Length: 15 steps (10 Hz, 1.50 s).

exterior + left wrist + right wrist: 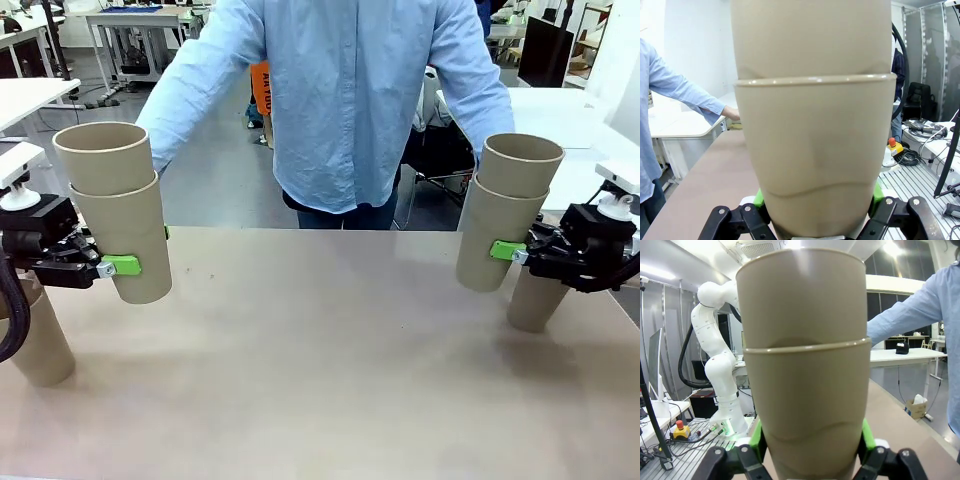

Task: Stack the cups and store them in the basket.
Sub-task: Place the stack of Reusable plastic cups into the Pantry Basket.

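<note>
Two-arm workstation seen across a brown table (330, 380). Nearest on the left, a single cup (45, 345) stands upright on the table, its upper part hidden behind the left arm and a black cable; on the right, a second single cup (530, 300) stands upright beneath the right arm's wrist. Just beyond these, the left gripper (125, 265) reaches in level from the left, its green pads clamped on the lower part of the outer cup (120, 235) of a two-cup stack, with the inner cup (100, 155) nested in it and rising above its rim; the stack's top leans slightly left. The right gripper (497, 250) mirrors this, pads pressed on the lower wall of the right outer cup (500, 230), which carries a nested upper cup (520, 162); this stack's top leans slightly right. Both stacks' bases are clear of the table. At the far edge stands a person (350, 100) in a light blue shirt, arms spread toward both stacks.
</note>
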Each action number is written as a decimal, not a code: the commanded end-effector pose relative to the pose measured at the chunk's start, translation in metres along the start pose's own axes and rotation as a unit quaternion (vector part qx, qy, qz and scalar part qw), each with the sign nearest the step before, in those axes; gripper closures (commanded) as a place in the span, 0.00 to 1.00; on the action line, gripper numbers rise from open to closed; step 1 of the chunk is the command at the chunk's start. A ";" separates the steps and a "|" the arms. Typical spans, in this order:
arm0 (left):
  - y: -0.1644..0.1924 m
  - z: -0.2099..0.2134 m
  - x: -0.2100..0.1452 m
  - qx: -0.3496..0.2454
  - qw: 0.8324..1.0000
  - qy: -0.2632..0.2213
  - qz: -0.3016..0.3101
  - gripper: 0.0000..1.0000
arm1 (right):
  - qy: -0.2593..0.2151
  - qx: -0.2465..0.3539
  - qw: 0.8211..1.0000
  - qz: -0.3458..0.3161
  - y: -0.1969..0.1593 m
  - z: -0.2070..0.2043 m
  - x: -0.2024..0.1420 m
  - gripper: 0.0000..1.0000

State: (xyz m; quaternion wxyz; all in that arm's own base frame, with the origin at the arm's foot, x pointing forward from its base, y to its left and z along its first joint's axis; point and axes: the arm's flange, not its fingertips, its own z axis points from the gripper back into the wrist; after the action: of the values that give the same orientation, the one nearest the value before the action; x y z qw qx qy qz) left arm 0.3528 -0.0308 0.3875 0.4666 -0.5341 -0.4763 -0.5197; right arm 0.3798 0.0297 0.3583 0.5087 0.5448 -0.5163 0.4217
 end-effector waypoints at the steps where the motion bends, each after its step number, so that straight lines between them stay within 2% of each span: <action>1: 0.000 0.000 0.003 0.001 1.000 -0.004 -0.001 0.17 | -0.005 -0.003 1.000 0.004 -0.001 -0.001 0.003 0.13; 15: 0.000 0.000 0.003 0.001 1.000 -0.004 -0.001 0.17 | -0.005 -0.003 1.000 0.004 -0.001 -0.001 0.003 0.13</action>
State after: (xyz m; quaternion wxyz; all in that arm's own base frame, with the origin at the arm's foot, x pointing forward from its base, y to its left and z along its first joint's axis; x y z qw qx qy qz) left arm 0.3528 -0.0308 0.3875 0.4666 -0.5341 -0.4763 -0.5197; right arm 0.3798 0.0297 0.3583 0.5087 0.5448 -0.5163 0.4217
